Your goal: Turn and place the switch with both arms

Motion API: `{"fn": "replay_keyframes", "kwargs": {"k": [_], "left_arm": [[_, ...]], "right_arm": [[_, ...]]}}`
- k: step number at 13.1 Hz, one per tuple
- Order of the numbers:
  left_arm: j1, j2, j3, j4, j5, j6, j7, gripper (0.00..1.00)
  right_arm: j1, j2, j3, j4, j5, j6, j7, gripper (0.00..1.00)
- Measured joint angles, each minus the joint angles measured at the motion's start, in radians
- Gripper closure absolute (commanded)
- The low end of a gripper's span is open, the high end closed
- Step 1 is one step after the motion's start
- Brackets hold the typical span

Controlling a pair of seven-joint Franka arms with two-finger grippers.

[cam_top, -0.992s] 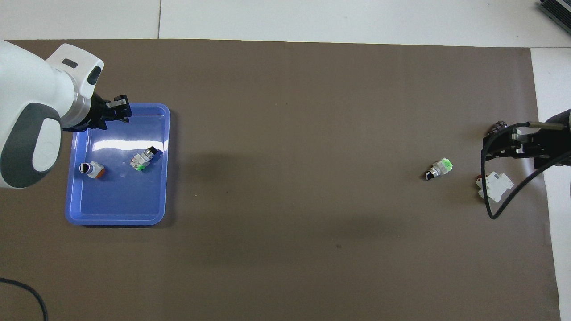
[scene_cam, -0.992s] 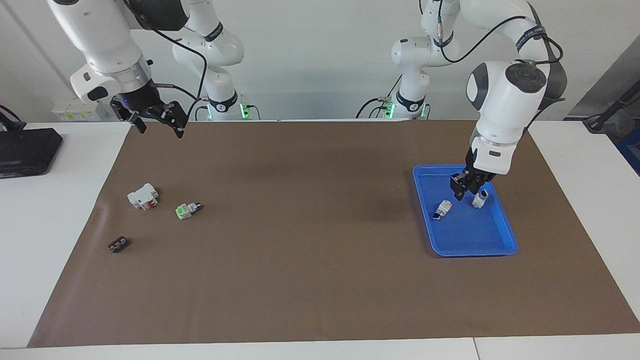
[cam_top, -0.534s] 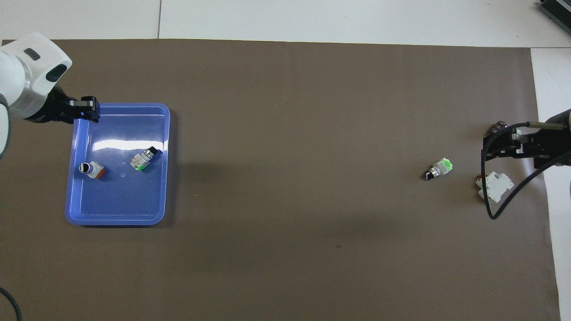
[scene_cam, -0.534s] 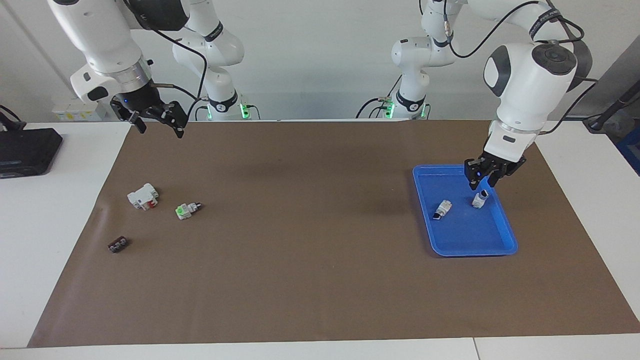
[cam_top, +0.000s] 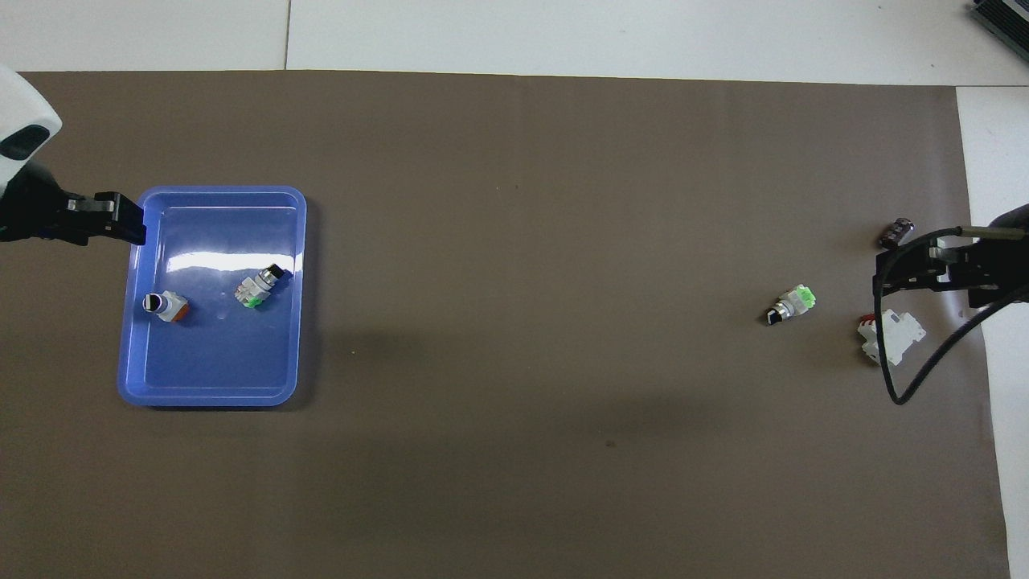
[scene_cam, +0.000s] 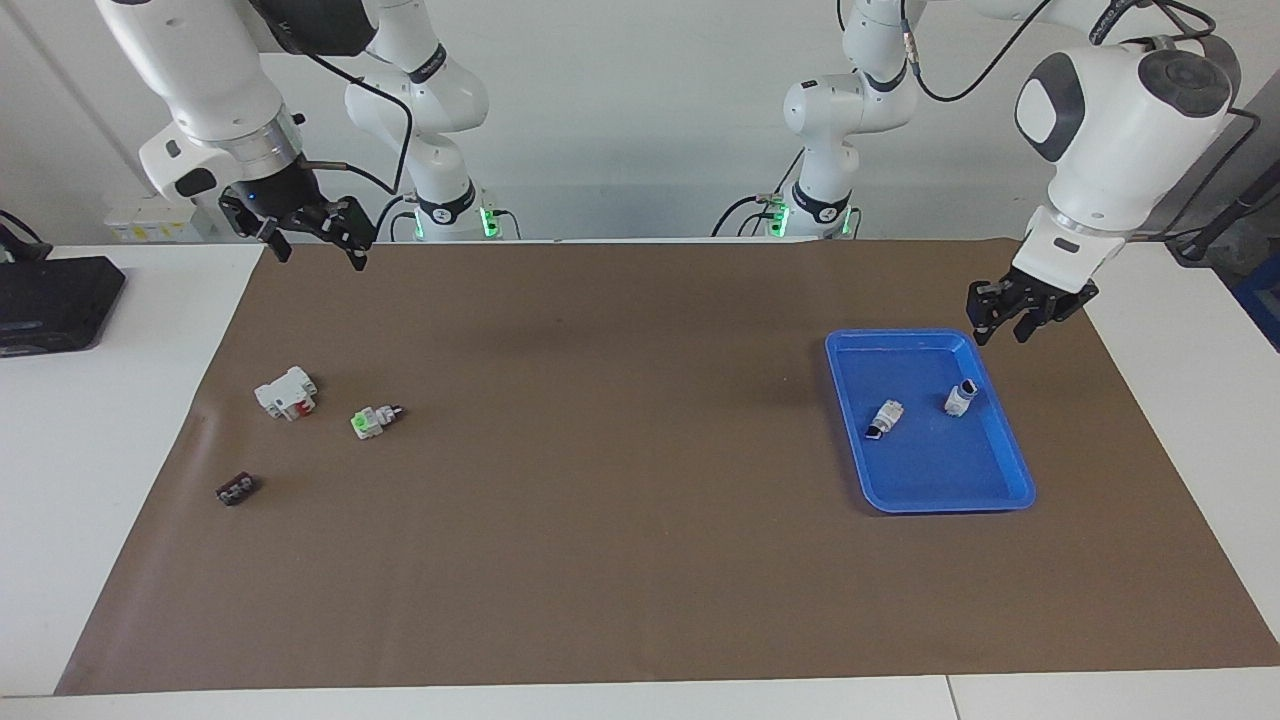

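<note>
A white-grey switch [scene_cam: 372, 420] with a bright green block lies on the brown mat toward the right arm's end; it also shows in the overhead view [cam_top: 792, 304]. A second green-block switch [scene_cam: 884, 417] [cam_top: 259, 288] lies in the blue tray [scene_cam: 1010, 490] [cam_top: 209, 394]. An orange-ended one [cam_top: 165, 305] [scene_cam: 960, 397] lies beside it. My left gripper [scene_cam: 1015, 325] [cam_top: 129, 219] is open and empty, raised over the mat at the tray's corner. My right gripper [scene_cam: 315, 245] [cam_top: 884, 269] is open and empty, high over the mat's edge at the right arm's end.
A white-and-red block [scene_cam: 286, 392] [cam_top: 891, 336] lies beside the mat switch. A small black strip [scene_cam: 236, 489] [cam_top: 896, 232] lies farther from the robots. A black device [scene_cam: 50, 300] sits on the white table at the right arm's end.
My left gripper has risen out of the tray and moved toward the left arm's end, empty. The tray's two switches stay put. My right gripper has barely moved.
</note>
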Motion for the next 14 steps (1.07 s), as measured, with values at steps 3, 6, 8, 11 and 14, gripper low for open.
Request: {"fn": "replay_keyframes", "kwargs": {"k": [3,6,8,11,14], "left_arm": [[-0.006,-0.017,-0.004,0.032,-0.007,-0.026,0.0,0.0],[-0.007,-0.038,-0.003,0.031,-0.009,-0.018,0.0,0.0],[-0.006,-0.038,0.002,0.028,-0.009,-0.006,0.0,0.0],[-0.005,-0.038,0.005,0.027,-0.009,-0.001,0.0,0.0],[-0.005,-0.038,0.003,0.027,-0.009,0.002,0.0,0.0]], "right_arm": [[0.0,0.0,-0.001,0.0,-0.001,0.0,-0.001,0.0],[0.0,0.0,-0.001,-0.001,-0.001,0.0,-0.001,0.0],[0.0,0.0,-0.001,-0.001,-0.001,0.0,-0.001,0.0],[0.0,0.0,-0.001,-0.001,-0.001,0.0,-0.001,0.0],[0.0,0.0,-0.001,-0.001,-0.001,0.0,-0.001,0.0]]}}
